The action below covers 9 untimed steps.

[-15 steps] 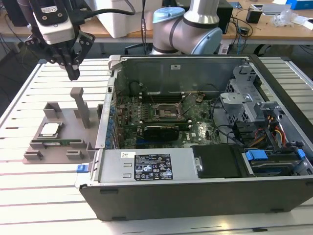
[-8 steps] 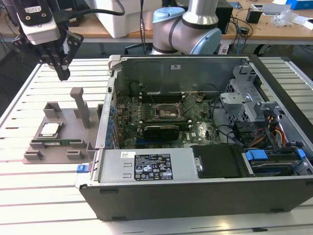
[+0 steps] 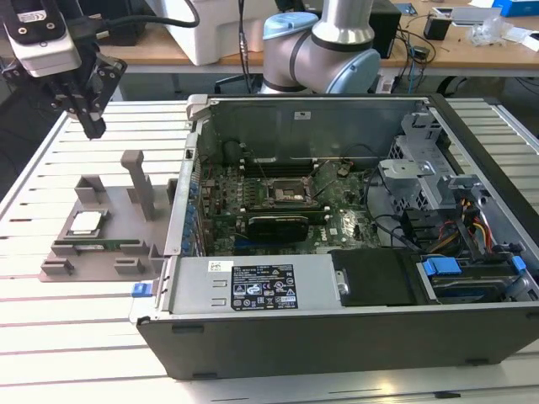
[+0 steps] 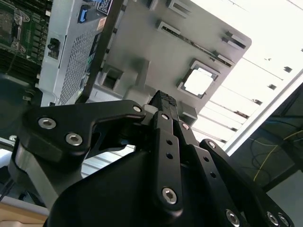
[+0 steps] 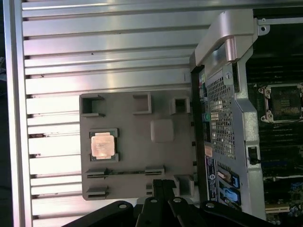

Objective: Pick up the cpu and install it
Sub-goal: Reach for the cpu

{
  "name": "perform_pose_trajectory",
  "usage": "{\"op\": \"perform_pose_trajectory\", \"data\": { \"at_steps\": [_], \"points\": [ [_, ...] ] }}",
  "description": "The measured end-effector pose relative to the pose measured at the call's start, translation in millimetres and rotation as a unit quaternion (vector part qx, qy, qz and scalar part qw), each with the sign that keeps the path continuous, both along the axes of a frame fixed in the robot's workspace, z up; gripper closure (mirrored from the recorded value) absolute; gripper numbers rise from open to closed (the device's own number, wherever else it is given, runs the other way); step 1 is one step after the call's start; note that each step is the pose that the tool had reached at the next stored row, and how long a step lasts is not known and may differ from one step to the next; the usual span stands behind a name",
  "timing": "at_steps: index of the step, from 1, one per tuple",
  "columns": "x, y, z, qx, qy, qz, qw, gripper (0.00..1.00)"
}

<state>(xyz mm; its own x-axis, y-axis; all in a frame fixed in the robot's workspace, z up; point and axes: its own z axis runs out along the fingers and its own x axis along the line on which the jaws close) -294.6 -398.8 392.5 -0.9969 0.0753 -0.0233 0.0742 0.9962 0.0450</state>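
Slatted metal table (image 3: 59,337), cpu (image 3: 86,222) seated in grey tray (image 3: 118,202), fingers (image 3: 93,124) closed together, empty, well clear of the cpu

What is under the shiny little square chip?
The cpu lies in a frame on the gray tray, which rests on the slatted table. The spot beneath it is hidden.

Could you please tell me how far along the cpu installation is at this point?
Nothing looks done yet: the cpu lies in its pocket on the grey holder, beside the open computer case. In hand: the pincer hangs above the holder, shut and holding nothing. Left: lifting the cpu and seating it in the motherboard socket, which shows no chip in it.
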Motion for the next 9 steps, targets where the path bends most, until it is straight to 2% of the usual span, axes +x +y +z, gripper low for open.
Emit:
{"op": "perform_pose_trajectory", "data": {
  "at_steps": [9],
  "points": [
    [-12.2, 0.0, -0.3, 0.0, 0.0, 0.0, 1.0, 0.89]
  ]
}}
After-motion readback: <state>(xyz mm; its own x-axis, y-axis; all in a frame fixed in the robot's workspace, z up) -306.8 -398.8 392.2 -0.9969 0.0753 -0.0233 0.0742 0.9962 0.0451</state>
